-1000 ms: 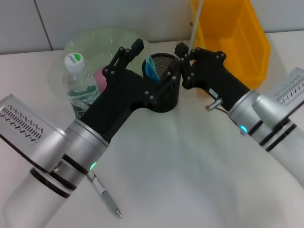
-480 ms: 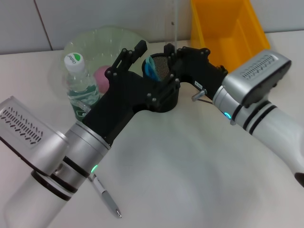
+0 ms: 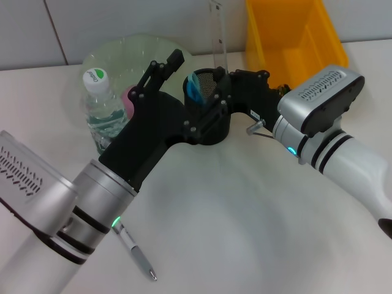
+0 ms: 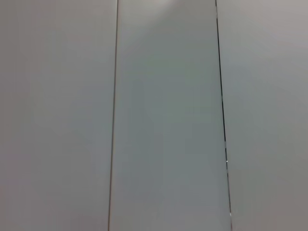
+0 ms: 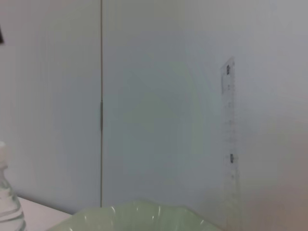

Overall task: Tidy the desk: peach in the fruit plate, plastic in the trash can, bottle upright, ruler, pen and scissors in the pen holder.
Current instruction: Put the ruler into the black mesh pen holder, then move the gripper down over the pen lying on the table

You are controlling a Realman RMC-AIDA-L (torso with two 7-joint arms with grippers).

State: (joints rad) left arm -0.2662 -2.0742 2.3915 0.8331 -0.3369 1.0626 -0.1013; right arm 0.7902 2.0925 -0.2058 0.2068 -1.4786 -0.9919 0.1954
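Reaching over the rim of the black mesh cylindrical pen holder (image 3: 211,116), the right gripper (image 3: 223,81) pinches a clear plastic ruler (image 3: 218,33) that stands upright, rising straight above the fingers; whether its lower end is already inside the cup cannot be told. The same ruler (image 5: 229,125) shows in the right wrist view as a faint transparent strip against the pale wall. Just beside that gripper, inside the holder, sit the blue-handled scissors (image 3: 196,89). The left gripper (image 3: 190,89) straddles the holder from the other side, its fingers spread wide, one finger (image 3: 168,66) raised toward the wall and the other low against the holder's front. Just beyond the left gripper's raised finger lies the pale green translucent fruit plate (image 3: 119,52), with the pink peach (image 3: 127,98) on it mostly hidden by the arm. Close beside the left forearm stands the clear plastic bottle with a white cap (image 3: 101,107), upright. Back under the left arm's elbow, a silver pen (image 3: 136,256) lies on the white desk (image 3: 245,214). Behind the right arm sits a yellow plastic bin (image 3: 294,40).
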